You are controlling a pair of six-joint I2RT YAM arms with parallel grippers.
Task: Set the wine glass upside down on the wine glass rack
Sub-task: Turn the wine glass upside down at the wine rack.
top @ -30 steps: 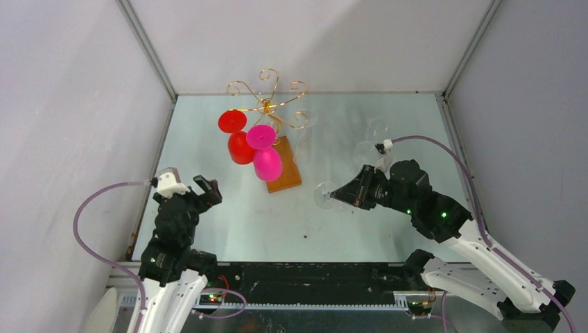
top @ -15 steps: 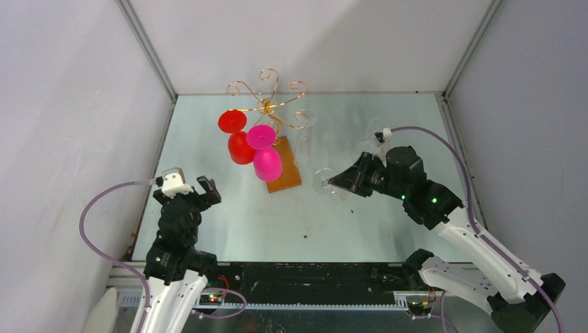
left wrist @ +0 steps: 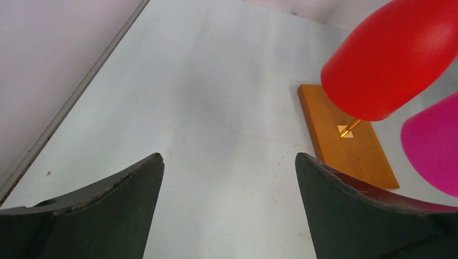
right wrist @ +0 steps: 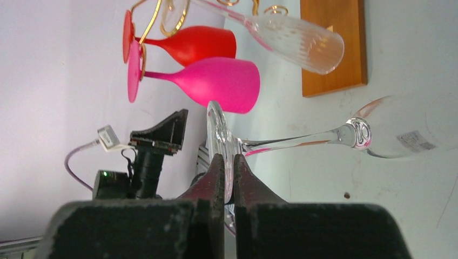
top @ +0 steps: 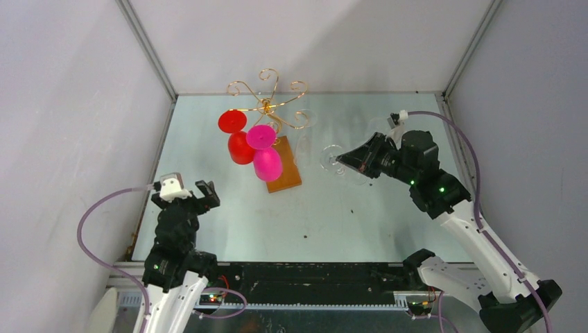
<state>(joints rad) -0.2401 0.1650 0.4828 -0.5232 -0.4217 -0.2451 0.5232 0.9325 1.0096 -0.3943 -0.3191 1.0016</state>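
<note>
The right gripper (top: 342, 161) (right wrist: 227, 162) is clenched on the clear wine glass (top: 331, 157) (right wrist: 302, 141), its two fingers pinching the edge of the round foot. The glass hangs in the air over the table (top: 388, 229), to the right of the wine glass rack (top: 267, 104) and clear of it, touching neither wire nor base.

Its long axis runs close to vertical, with the foot on top and the bowl pointing down toward the table, so it is already upside down. The stem leans slightly off plumb. From above, the foot reads as a pale ring just ahead of the gripper tips. The right wrist view shows a small sticker on the bowl.

Three glasses hang foot-up on the gold scroll arms: a red glass (top: 240, 146) (right wrist: 197, 43), a pink glass (top: 266, 161) (right wrist: 216, 81) and a clear flute (right wrist: 294, 40). The rack's wooden base (top: 286, 170) (left wrist: 351, 140) lies flat on the table beneath them.

The left gripper (top: 187, 190) (left wrist: 227, 162) hovers low at the near left of the table, fingers spread wide with nothing between them.
</note>
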